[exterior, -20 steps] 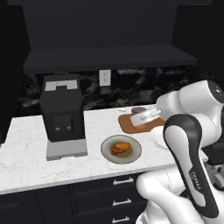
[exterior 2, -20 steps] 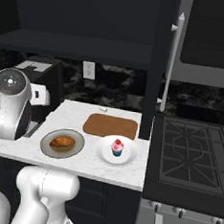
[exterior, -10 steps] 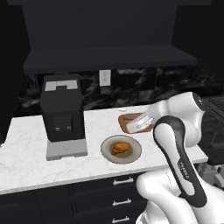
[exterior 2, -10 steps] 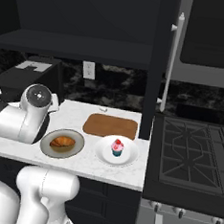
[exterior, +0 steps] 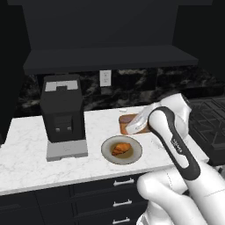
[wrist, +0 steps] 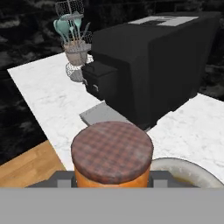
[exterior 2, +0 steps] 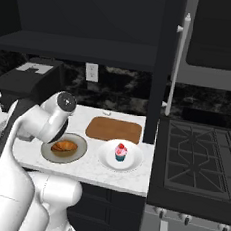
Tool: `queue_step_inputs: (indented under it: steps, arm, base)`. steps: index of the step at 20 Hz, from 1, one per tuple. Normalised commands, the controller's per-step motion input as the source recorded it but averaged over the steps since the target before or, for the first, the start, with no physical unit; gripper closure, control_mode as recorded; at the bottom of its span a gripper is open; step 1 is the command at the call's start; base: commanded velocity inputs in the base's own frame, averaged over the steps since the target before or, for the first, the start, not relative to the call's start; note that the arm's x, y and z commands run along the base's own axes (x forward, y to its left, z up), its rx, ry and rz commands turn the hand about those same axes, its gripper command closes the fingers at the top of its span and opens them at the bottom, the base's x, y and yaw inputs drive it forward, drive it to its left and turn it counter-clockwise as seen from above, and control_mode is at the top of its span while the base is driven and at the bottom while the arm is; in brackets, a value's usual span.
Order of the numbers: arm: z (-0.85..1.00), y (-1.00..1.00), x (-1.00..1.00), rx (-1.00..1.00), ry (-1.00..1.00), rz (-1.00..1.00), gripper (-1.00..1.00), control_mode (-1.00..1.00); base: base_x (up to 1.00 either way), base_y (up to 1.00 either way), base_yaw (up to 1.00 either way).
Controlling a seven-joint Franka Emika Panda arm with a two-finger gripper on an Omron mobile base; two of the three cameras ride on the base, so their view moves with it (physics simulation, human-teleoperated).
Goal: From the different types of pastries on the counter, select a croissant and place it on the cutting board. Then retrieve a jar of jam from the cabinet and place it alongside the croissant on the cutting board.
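The jar of jam (wrist: 111, 153), orange with a plaid reddish lid, sits close up in the hand view with my gripper (wrist: 111, 177) shut on it from both sides. In the left base view my hand (exterior: 141, 119) hides part of the reddish-brown cutting board (exterior: 127, 119). The board (exterior 2: 113, 129) lies bare at the back of the counter (exterior 2: 132, 176). The croissant (exterior: 121, 149) rests on a round grey-beige plate (exterior: 136, 151), in front of the board. The pink-frosted cupcake (exterior 2: 120, 151) stands on a white plate (exterior 2: 133, 161) to the right.
A black coffee machine (exterior: 63, 110) stands on the counter's left part. A wire holder with teal utensils (wrist: 74, 48) is beyond it. A stove (exterior 2: 198, 154) adjoins the counter's right end. The black cabinet (exterior: 110, 57) overhangs the back wall.
My arm's elbow has swung left and forward over the counter. The hand has moved forward, still short of the cutting board, slightly lower.
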Motion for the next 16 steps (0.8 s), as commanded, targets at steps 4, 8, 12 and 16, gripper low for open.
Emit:
queue_step_inputs:
  steps: [4, 8, 12, 16]
  arm:
    - [0.00, -0.02, 0.80, 0.01, 0.52, 0.15, 1.00, -1.00]
    - [0.00, -0.16, 0.85, 0.00, 0.40, 0.12, 1.00, -1.00]
    - [-0.07, -0.44, 0.72, 0.00, 0.25, 0.14, 1.00, -1.00]
    - [-0.36, -0.50, 0.35, 0.02, -0.01, 0.19, 1.00, -1.00]
  base:
    - [0.00, 0.00, 0.00]
    - [0.00, 0.00, 0.00]
    - [0.00, 0.00, 0.00]
    - [0.00, 0.00, 0.00]
